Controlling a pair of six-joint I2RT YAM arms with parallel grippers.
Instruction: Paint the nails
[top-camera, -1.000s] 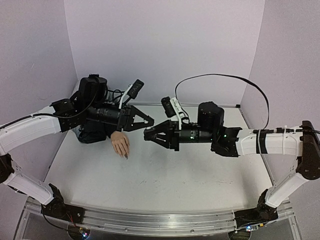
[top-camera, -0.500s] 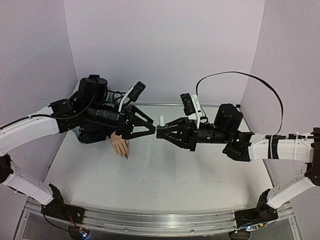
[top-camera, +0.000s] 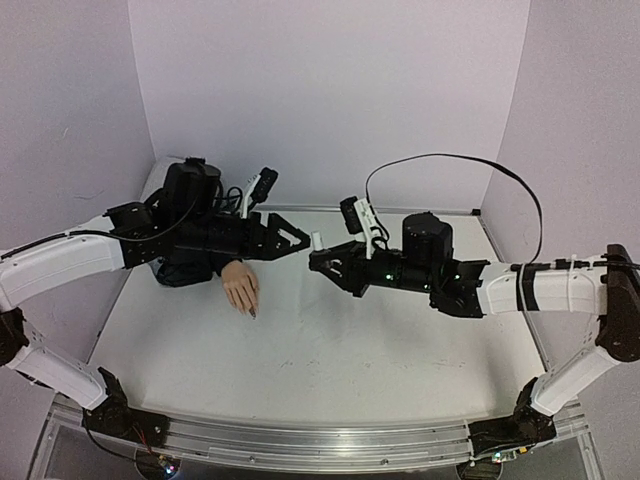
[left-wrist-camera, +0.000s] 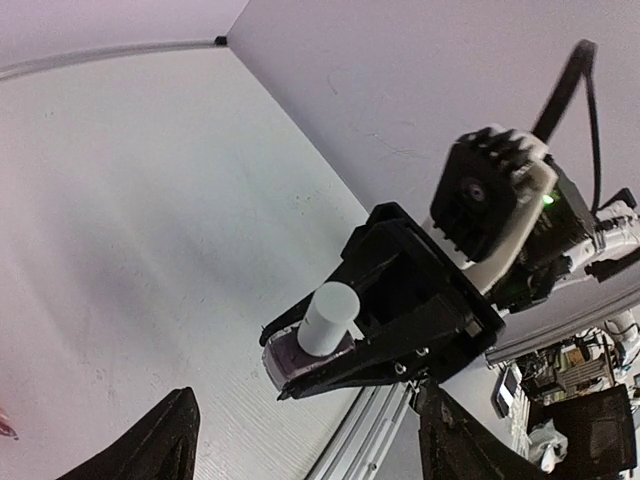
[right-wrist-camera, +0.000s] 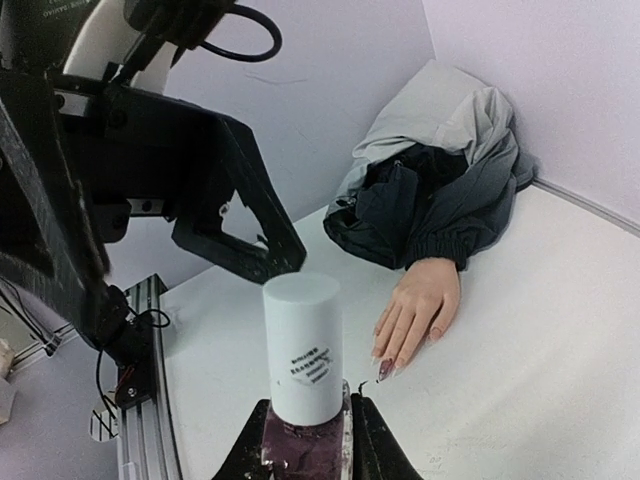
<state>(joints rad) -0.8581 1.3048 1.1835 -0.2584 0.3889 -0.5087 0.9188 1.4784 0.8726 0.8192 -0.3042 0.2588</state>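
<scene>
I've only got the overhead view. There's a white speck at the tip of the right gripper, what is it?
Observer: It's the white cap of a small bottle of dark purple polish. The right gripper is shut on the glass.
Operator: Has the left gripper got the cap?
Observer: No. The left gripper is open, its fingers clear of the cap.
Operator: Any nails painted?
Observer: On the mannequin hand, at least one nail looks dark.
</scene>
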